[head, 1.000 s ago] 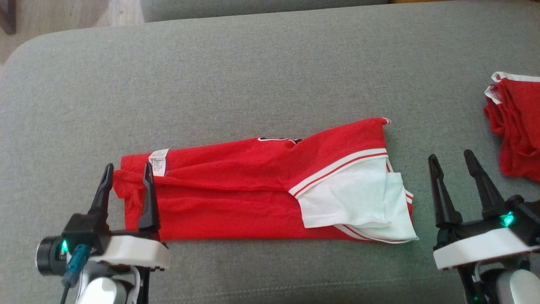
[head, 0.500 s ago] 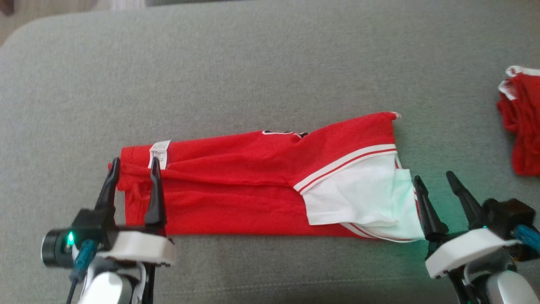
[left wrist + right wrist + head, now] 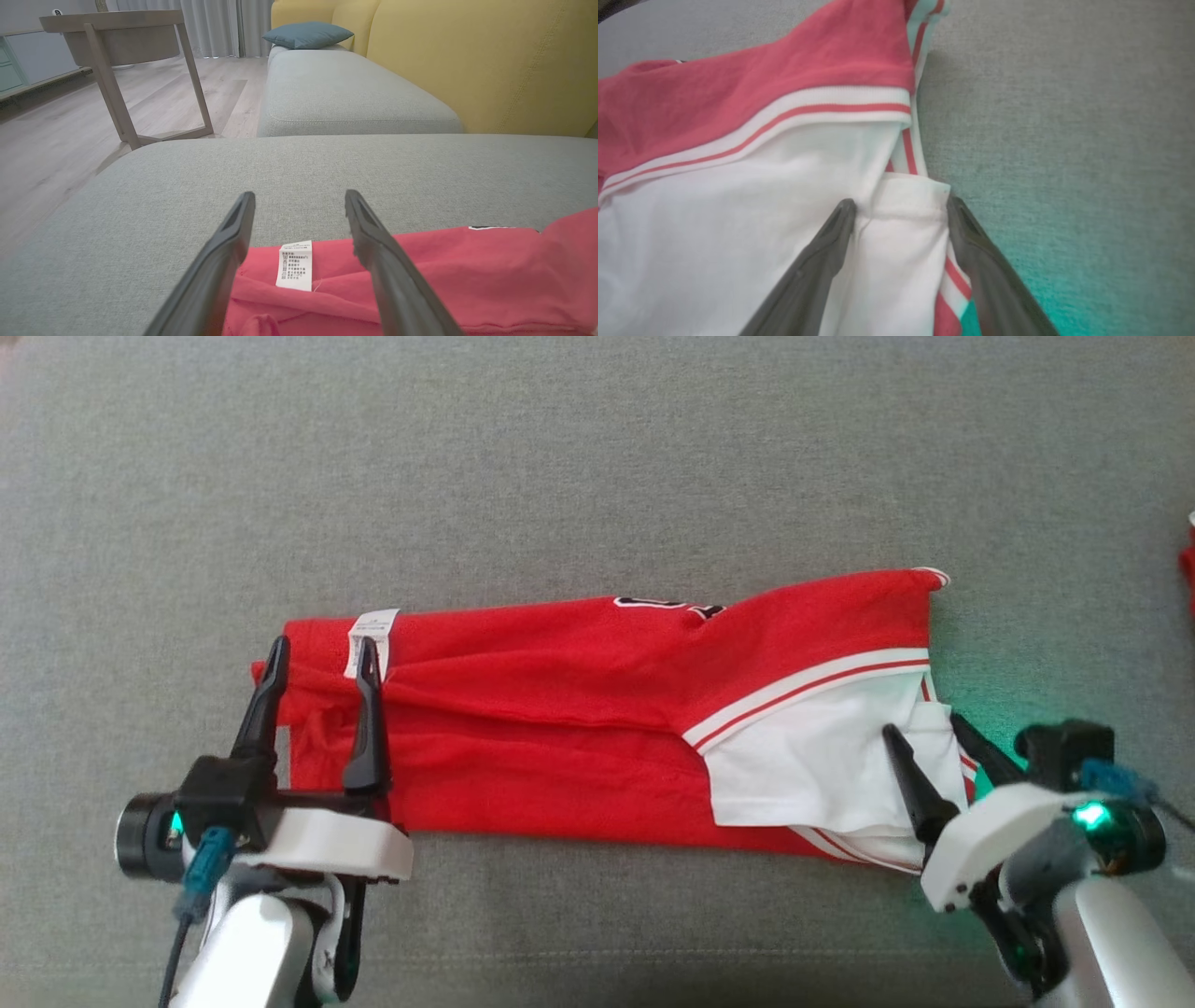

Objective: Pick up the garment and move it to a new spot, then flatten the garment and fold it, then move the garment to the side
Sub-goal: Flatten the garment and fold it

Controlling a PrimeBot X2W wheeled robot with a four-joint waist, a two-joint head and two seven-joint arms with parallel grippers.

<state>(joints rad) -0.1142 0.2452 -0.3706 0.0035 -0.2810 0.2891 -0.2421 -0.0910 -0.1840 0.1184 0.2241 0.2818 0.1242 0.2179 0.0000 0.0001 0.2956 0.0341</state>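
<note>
Garment [image 3: 560,728]: on grey cushion [image 3: 597,457], long axis running left-right.
Left gripper [image 3: 322,642]: jaws wide apart, empty, straddling its left end.
Right gripper [image 3: 922,723]: jaws wide apart, empty, straddling its white right end.

A broad grey woven-fabric sofa cushion [image 3: 597,448] carries a red fabric garment [image 3: 579,709] with white striped trim and a white panel, folded into a long strip lying flat across it. Another red cloth [image 3: 1188,574] lies at the cushion's right edge, well apart.

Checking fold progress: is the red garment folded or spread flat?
Folded lengthwise: the garment lies as a narrow strip with overlapping layers.
</note>
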